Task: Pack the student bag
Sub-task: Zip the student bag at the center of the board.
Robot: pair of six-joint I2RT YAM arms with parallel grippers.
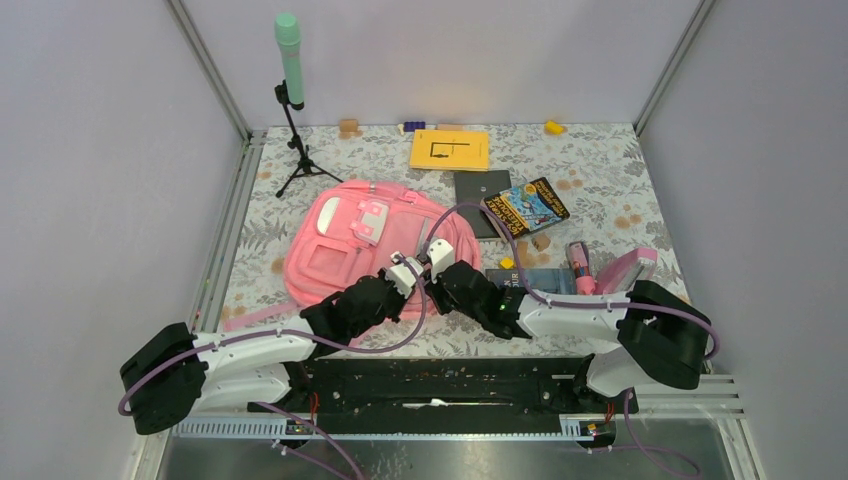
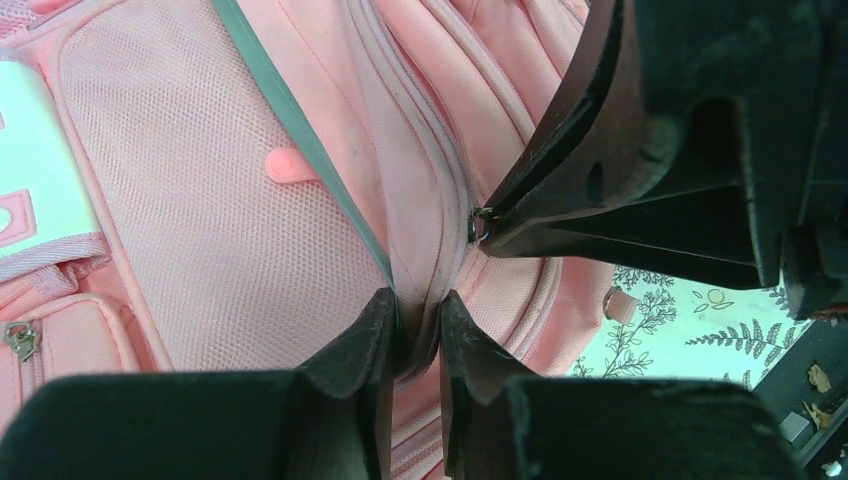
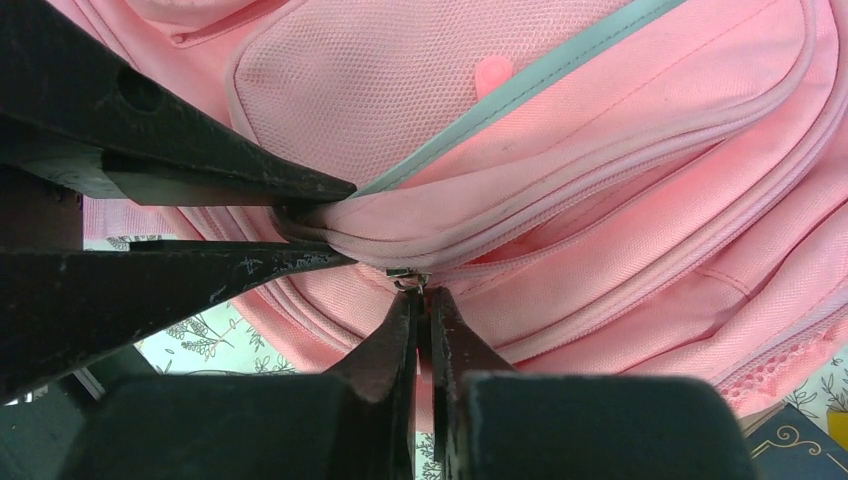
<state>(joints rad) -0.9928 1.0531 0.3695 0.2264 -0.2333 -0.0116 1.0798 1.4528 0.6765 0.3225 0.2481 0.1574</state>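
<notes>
The student bag (image 1: 340,235), a big pink backpack, lies flat at the table's left middle, and both grippers meet at its near right edge. My left gripper (image 2: 418,300) is shut on a fold of the bag's pink fabric (image 2: 425,250) beside a zipper line. My right gripper (image 3: 421,295) is shut on the small metal zipper pull (image 3: 408,278), with its fingertips pinched together right at it. In the top view the left gripper (image 1: 412,268) and the right gripper (image 1: 440,258) sit almost touching. A pale reflective strip (image 3: 560,65) crosses the mesh front pocket.
A yellow book (image 1: 449,149), a dark notebook (image 1: 480,190) and a colourful comic book (image 1: 527,206) lie behind the bag on the right. A pink pencil case (image 1: 628,268) and a pink tube (image 1: 579,266) sit near the right arm. A microphone stand (image 1: 290,100) stands back left.
</notes>
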